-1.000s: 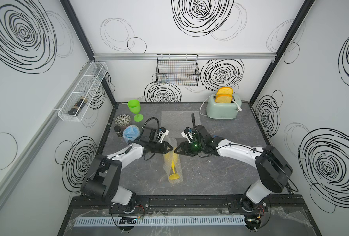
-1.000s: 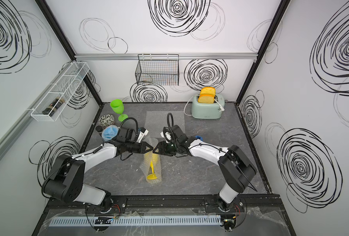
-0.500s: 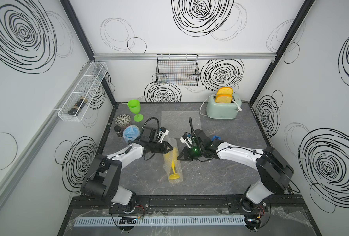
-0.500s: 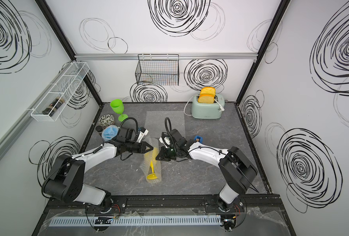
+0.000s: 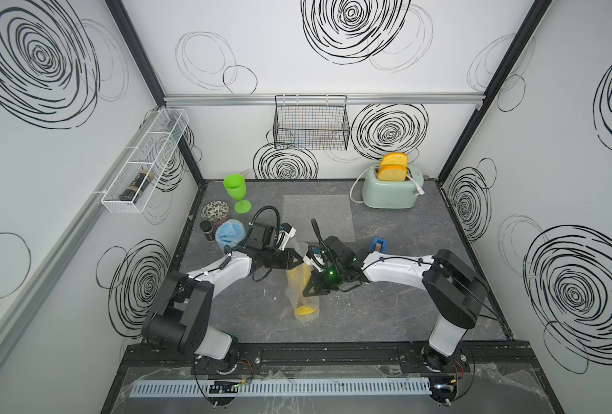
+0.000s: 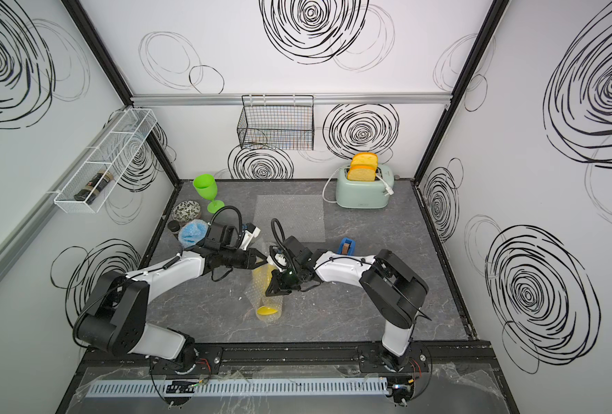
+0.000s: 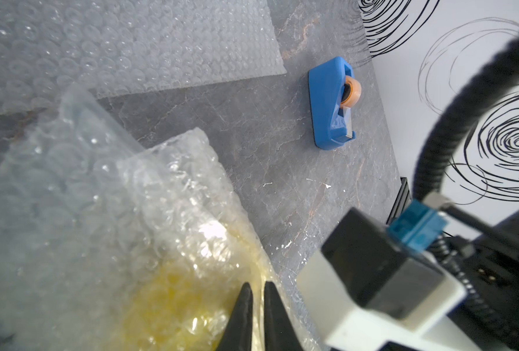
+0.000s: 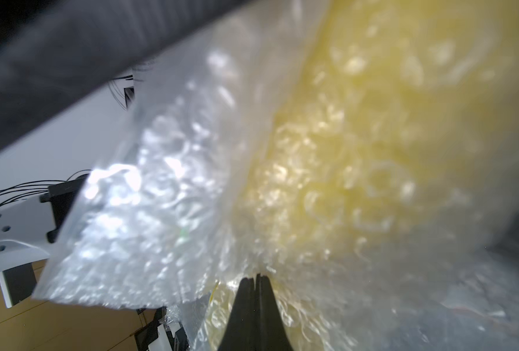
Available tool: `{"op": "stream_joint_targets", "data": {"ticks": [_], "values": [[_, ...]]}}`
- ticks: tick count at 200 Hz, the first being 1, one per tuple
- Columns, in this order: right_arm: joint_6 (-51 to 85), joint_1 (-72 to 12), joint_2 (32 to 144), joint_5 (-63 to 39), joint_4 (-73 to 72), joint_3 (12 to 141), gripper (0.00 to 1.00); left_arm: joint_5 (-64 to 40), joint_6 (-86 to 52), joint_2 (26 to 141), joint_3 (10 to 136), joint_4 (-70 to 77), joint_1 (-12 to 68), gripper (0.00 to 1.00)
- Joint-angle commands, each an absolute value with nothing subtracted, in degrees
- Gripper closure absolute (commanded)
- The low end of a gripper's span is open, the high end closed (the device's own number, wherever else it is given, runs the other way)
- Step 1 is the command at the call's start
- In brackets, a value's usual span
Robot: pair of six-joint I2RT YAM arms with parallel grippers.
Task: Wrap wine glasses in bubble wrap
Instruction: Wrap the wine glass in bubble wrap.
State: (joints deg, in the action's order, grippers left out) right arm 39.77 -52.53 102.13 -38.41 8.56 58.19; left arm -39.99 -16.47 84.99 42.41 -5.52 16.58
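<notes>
The yellow goblet (image 5: 294, 279) lies on its side near the middle of the table (image 5: 386, 322), rolled in a sheet of bubble wrap (image 5: 302, 299) that forms a loose tube around it. In both top views its long axis runs roughly front to back: the round foot points toward the front rail, angled a little to the right arm's side, and the bowl points toward the back wall. The left gripper (image 5: 299, 260) sits at the bowl end with its jaws drawn almost together on the film, which rises past its wrist camera as a lifted flap. I judge this keeps the loose end up and taut so the tube cannot unroll. The right gripper (image 5: 305, 293) comes in from the opposite side, about level with the stem. In its wrist view the jaws are pressed together with their tips buried in puckered film, apparently nipping a fold, though the blur hides whether film truly lies between them. Holding at two points looks meant to tighten the roll or turn it further. A spare sheet (image 5: 318, 215) lies flat behind, probably for the green goblet (image 5: 235, 188) standing upright at the back left, while the blue tape dispenser (image 7: 332, 103) waits beside the right arm, likely for sealing, and a blue bundle (image 5: 230, 233) in bubbled film near the left arm is probably a finished goblet
</notes>
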Motion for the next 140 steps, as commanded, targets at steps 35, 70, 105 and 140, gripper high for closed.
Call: {"op": "stream_joint_targets", "data": {"ticks": [35, 70, 105, 140], "values": [[36.7, -51.9, 95.0, -33.7, 14.3, 59.7, 0.99, -36.1, -15.7, 85.5, 41.4, -7.8, 16.7, 0.85], [37.2, -51.9, 91.6, -30.0, 18.8, 62.7, 0.83, -36.1, -15.7, 85.6, 41.4, -7.7, 16.7, 0.85], [37.9, -54.3, 94.3, -23.2, 24.9, 69.4, 0.52, -36.0, -15.7, 85.3, 41.3, -7.7, 16.7, 0.85], [38.8, -57.4, 99.3, -16.2, 30.5, 76.9, 0.27, -35.9, -15.7, 85.5, 41.4, -7.7, 16.8, 0.85]]}}
